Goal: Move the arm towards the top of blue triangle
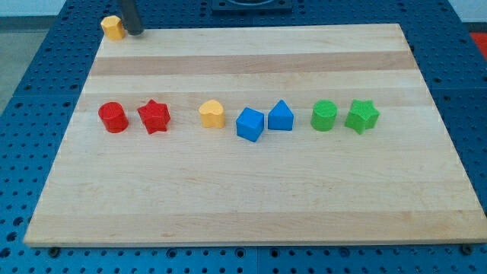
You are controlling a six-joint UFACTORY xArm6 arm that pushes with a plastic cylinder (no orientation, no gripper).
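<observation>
rod cut off by view's top; my tip (134, 33) at desk (251, 198) top-left corner, just beside a yellow block (112, 27), shape unclear. end effector is a bare rod, grasping nothing. blue triangle (281, 116) sits mid-row, well apart toward view's lower right, beside blue cube (249, 124).

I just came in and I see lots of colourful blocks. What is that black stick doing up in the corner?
That stick is a robot arm's rod. My tip sits at the view's top left corner of the wooden board, right beside a yellow block. It is meant to go to the top of the blue triangle, which is far away in the middle row, next to a blue cube. That row also has a red cylinder, red star, yellow heart, green cylinder and green star.
</observation>
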